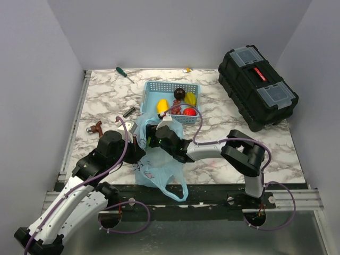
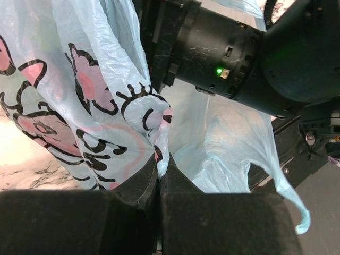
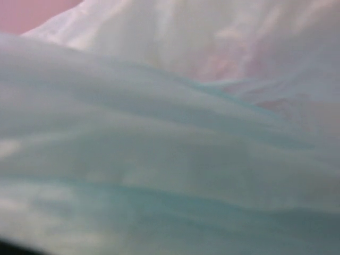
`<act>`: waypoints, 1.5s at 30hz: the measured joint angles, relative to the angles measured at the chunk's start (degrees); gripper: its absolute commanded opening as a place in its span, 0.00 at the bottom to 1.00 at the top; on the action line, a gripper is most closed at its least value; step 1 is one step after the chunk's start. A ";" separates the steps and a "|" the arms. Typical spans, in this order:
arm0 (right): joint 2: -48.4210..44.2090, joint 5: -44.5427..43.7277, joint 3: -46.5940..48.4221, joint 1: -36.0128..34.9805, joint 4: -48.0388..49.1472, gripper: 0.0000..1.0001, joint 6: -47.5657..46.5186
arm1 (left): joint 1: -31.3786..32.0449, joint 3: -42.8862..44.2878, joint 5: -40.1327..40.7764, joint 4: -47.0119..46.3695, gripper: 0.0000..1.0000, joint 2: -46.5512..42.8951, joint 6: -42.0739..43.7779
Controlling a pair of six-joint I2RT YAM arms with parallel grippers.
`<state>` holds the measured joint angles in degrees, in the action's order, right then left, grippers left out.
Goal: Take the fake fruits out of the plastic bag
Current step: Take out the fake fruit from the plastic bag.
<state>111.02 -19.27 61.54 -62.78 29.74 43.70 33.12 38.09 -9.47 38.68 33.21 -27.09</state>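
Note:
The light-blue plastic bag [image 1: 159,171] with its pink cartoon print lies crumpled at the table's near edge, between the two arms. My left gripper [image 2: 159,164] is shut on a fold of the bag's printed edge [image 2: 95,106] and holds it up. My right gripper [image 1: 155,137] reaches into the bag's mouth; its fingers are hidden by the film. The right wrist view shows only blurred blue bag film [image 3: 170,159]. No fruit shows inside the bag. Fake fruits lie in the mesh basket [image 1: 154,87]: a yellow one [image 1: 162,104], a dark plum [image 1: 179,94], a red one [image 1: 188,112].
A black toolbox [image 1: 257,87] stands at the back right. A green-handled screwdriver [image 1: 125,73] lies at the back left. Small metal parts [image 1: 129,111] and a brown piece [image 1: 96,128] lie left of the basket. The right arm's wrist [image 2: 234,53] is close beside my left gripper.

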 measured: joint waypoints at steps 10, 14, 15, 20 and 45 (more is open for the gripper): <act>6.01 -0.55 5.01 0.00 -0.57 0.87 0.04 | 0.00 0.00 -0.02 0.00 0.00 0.02 0.00; 8.39 -0.37 6.97 0.00 -1.29 0.87 0.26 | 0.00 0.00 -0.02 -0.02 0.00 0.02 0.00; 8.90 -0.17 7.37 0.00 -1.31 0.87 0.37 | 0.00 0.00 -0.02 -0.02 0.00 0.07 0.00; 10.25 0.15 8.48 0.00 -1.33 0.78 0.66 | 0.00 0.00 -0.02 0.00 0.00 0.22 0.00; -21.57 -23.69 -10.36 0.00 -17.62 0.27 -1.95 | 0.02 0.00 1.66 0.68 0.00 1.11 -0.04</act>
<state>89.45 -42.96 51.18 -62.78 12.12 41.76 33.15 38.09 -7.81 39.35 34.33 -27.14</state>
